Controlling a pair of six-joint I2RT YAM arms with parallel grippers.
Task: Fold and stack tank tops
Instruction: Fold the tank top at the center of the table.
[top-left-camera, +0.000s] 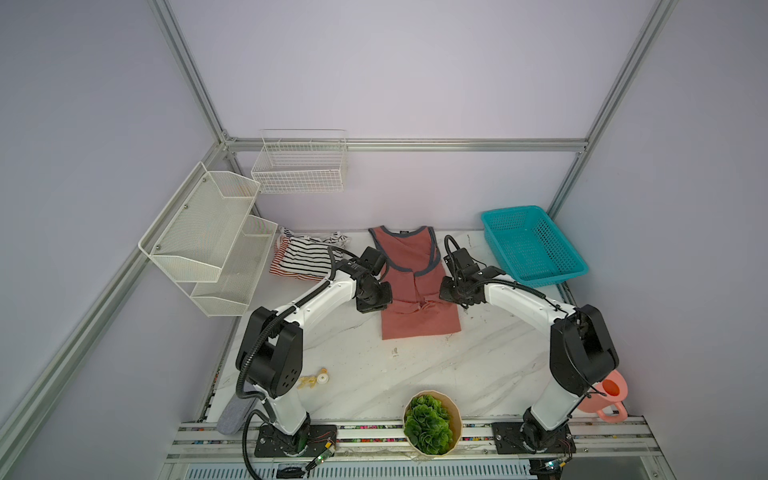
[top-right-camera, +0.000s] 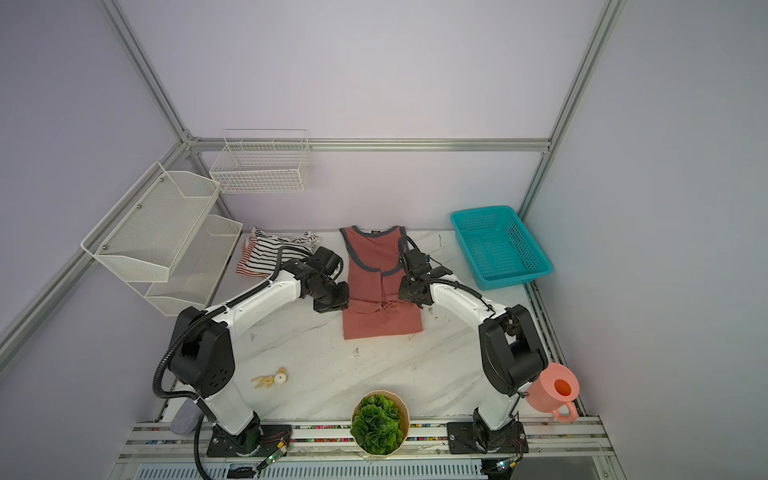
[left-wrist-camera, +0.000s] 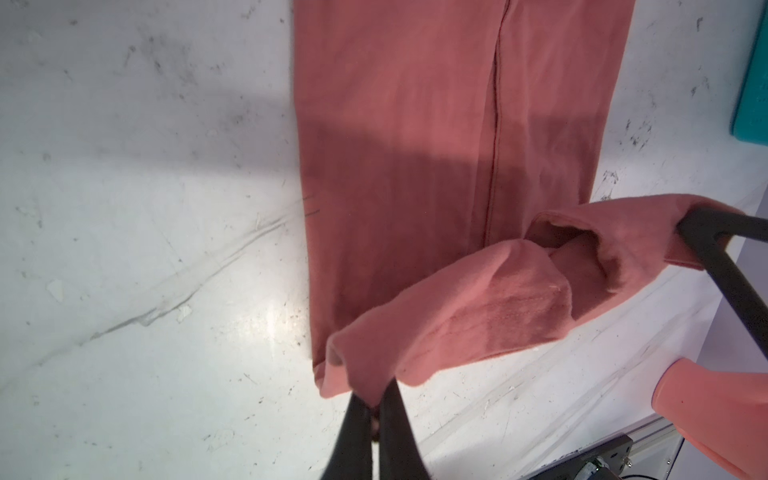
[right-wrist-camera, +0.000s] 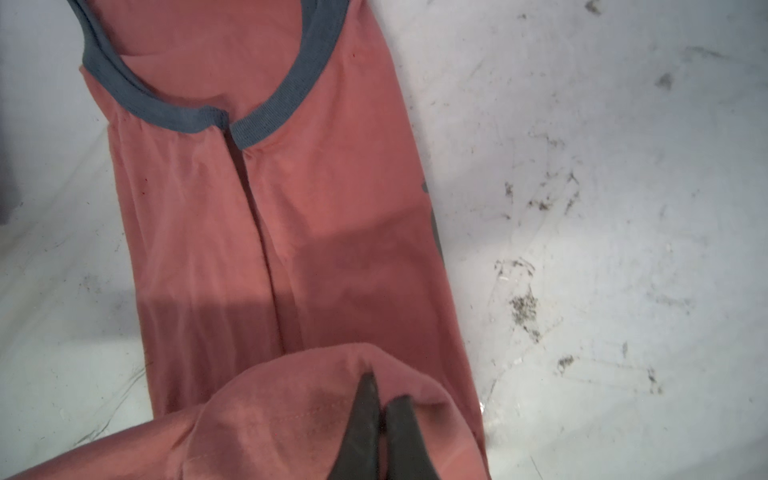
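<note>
The dusty-red tank top (top-left-camera: 409, 266) (top-right-camera: 374, 266) lies lengthwise in the middle of the table, neck at the far end, both sides folded in to a narrow strip. Its near hem is raised off the table and bunched between my grippers. My left gripper (left-wrist-camera: 376, 395) is shut on one hem corner (left-wrist-camera: 357, 365), and my right gripper (right-wrist-camera: 382, 390) is shut on the other corner (right-wrist-camera: 332, 399). In both top views the wrists hide the fingertips. At the far left, a black-and-white striped tank top (top-left-camera: 307, 253) rests folded on a red-and-white striped one (top-left-camera: 280, 270).
A teal basket (top-left-camera: 532, 245) stands at the far right. White mesh shelves (top-left-camera: 208, 237) and a wire basket (top-left-camera: 299, 166) hang on the left and back walls. Along the near edge are a potted plant (top-left-camera: 430, 422), a pink watering can (top-left-camera: 609, 397), a small yellow toy (top-left-camera: 313, 378) and a grey cloth (top-left-camera: 235, 413).
</note>
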